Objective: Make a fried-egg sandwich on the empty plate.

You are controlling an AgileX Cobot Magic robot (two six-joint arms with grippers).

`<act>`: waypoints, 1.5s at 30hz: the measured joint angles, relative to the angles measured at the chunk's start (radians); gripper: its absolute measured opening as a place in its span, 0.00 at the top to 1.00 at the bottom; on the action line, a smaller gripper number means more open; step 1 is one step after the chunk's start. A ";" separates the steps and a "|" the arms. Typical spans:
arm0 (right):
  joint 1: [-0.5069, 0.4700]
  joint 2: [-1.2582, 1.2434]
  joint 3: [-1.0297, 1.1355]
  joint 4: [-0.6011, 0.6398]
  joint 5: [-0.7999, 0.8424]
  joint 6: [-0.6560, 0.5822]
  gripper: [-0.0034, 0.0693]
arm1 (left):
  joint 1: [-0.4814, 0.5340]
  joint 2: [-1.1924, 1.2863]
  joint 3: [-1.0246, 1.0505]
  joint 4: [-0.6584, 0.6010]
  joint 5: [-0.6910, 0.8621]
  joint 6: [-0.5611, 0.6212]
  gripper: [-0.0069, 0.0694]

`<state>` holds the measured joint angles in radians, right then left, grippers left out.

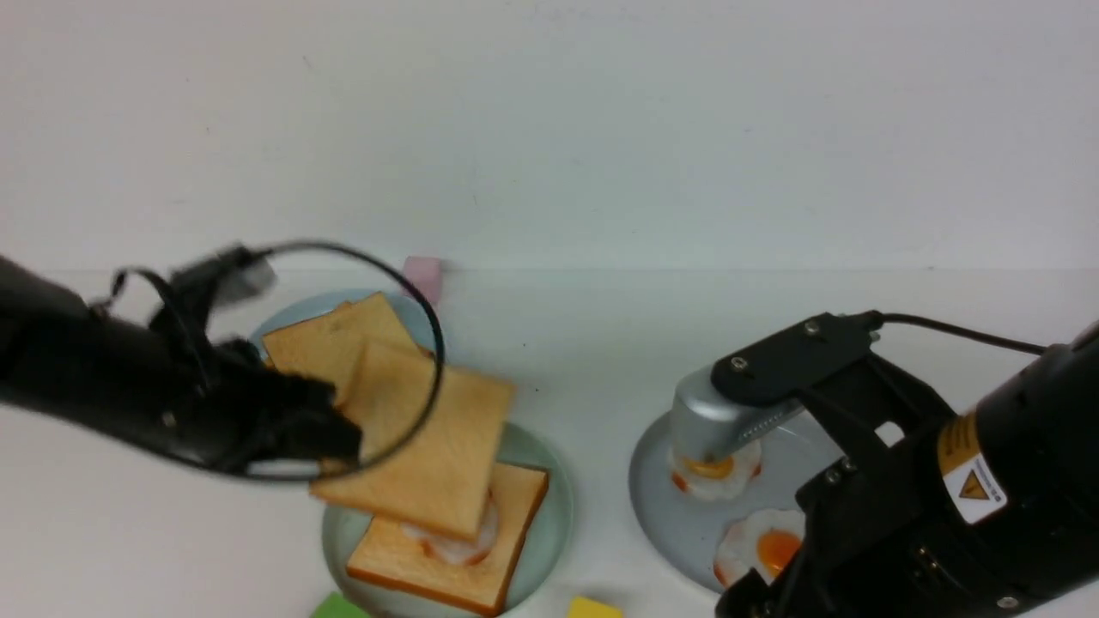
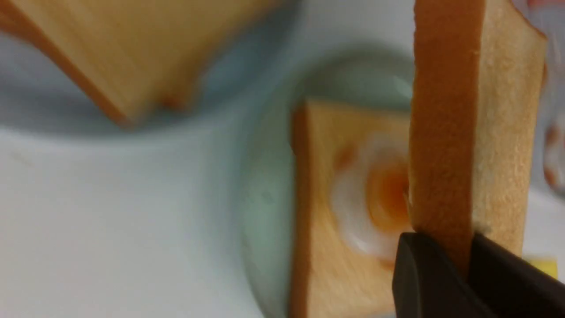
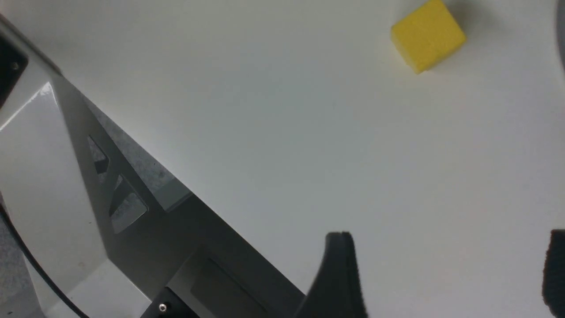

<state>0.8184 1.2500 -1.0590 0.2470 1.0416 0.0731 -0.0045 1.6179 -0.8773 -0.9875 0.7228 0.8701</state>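
Egg on toast on middle plate, left of the right plate

We see a white worktop. The upper toast slice is golden-brown with an orange crust, and so is the lower toast slice. The fried egg is white with an orange yolk. The mint plate is pale green (the greenest of three). The rear plate is light blue. The right plate is grey-blue, and its two eggs are white with orange yolks. We also count a pink block, a yellow block and a green block. The left hand and right hand are black.
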 joint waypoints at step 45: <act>0.000 -0.588 0.257 -0.525 -0.230 0.319 0.97 | -0.156 -0.585 -0.071 0.382 0.132 -0.617 0.59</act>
<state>0.8184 0.6615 -0.8020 -0.2784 0.8115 0.3920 -0.1609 1.0334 -0.9487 -0.6054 0.8546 0.2527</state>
